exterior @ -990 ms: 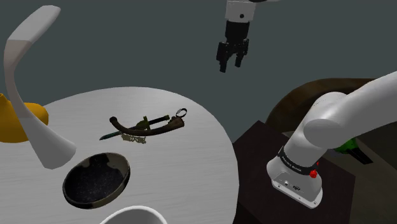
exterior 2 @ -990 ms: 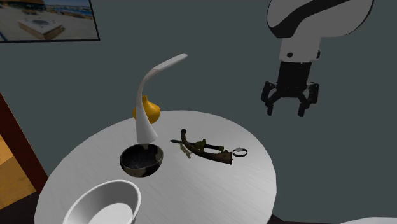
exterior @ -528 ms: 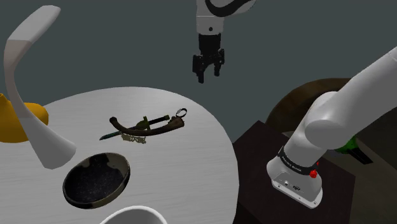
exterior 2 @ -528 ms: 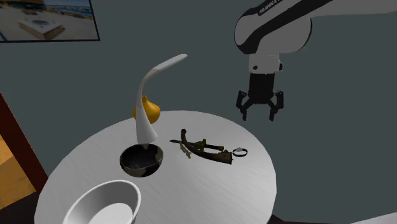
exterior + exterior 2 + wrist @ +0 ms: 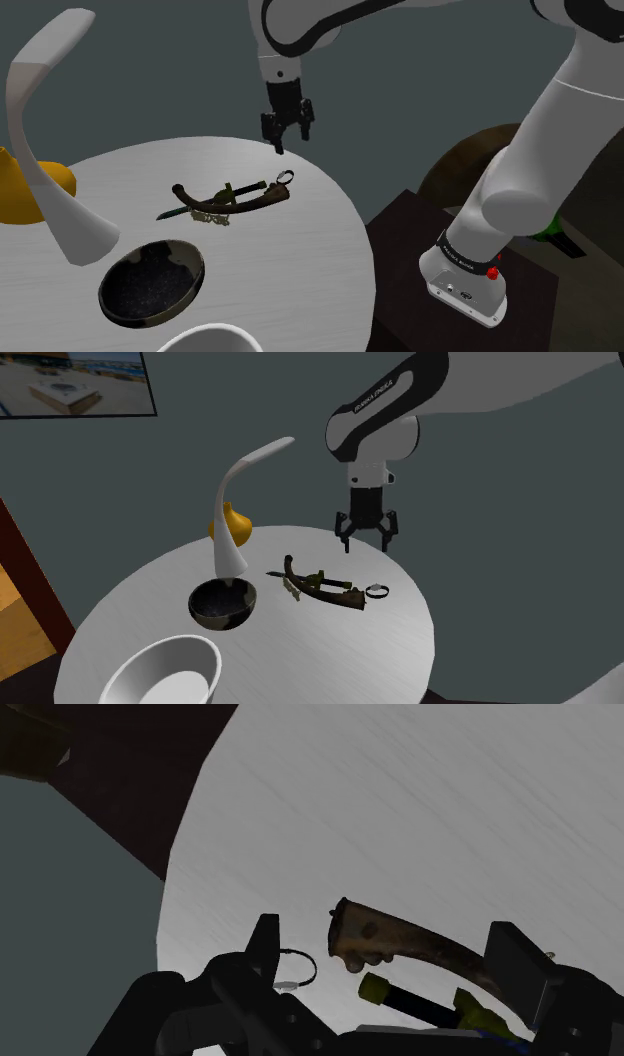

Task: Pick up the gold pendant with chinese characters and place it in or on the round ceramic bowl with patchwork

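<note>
The pendant (image 5: 235, 198) is the small pale gold piece beside a long curved brown horn, a green and black dagger and a small ring-shaped band. It lies on the round white table (image 5: 300, 270). My gripper (image 5: 288, 140) hangs open above the table's far edge, just over the band. In the second exterior view the gripper (image 5: 364, 542) is up and right of the pendant (image 5: 325, 585). In the wrist view the horn's end (image 5: 400, 939) shows between the spread fingers (image 5: 265, 939), untouched. The dark round bowl (image 5: 150, 285) (image 5: 222, 614) sits empty nearer the table's front.
A white curved lamp (image 5: 50, 190) (image 5: 233, 542) stands beside the dark bowl, with a yellow gourd (image 5: 20, 190) behind it. A white bowl (image 5: 210, 338) (image 5: 160, 672) sits at the table's near edge. The dark stand (image 5: 400, 260) is to the shoulder view's right of the table.
The gripper has swung down and toward the shoulder view's left, from high beside the table to just above the ring-shaped band. It stays open. Nothing on the table moved.
</note>
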You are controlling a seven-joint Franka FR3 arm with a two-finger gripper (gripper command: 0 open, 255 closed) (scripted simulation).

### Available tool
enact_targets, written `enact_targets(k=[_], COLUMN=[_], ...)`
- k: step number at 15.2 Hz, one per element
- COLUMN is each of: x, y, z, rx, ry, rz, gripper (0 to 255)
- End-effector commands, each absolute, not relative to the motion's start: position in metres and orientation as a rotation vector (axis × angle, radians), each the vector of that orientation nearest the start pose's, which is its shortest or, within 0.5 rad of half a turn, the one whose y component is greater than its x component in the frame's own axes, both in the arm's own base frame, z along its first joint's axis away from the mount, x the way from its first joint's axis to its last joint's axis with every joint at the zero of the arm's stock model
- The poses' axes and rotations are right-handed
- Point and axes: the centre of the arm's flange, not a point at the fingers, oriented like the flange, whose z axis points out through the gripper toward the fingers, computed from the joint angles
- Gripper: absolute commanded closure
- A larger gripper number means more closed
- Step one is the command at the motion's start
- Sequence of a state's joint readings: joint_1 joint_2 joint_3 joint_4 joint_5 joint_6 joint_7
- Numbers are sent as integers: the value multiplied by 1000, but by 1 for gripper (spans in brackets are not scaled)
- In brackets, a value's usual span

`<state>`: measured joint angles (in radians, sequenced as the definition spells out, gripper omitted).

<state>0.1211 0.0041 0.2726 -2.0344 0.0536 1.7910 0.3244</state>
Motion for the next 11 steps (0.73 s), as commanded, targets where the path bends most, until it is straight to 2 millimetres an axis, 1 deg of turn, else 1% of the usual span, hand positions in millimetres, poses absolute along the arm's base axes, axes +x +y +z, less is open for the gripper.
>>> enact_targets(k=[1, 6, 11], x=[495, 525, 550], y=[226, 278, 330], z=[407, 366, 322], rx=[-3152, -3147, -3137], ry=[-104, -162, -221], rz=[434, 526, 617], gripper=[0, 0, 0])
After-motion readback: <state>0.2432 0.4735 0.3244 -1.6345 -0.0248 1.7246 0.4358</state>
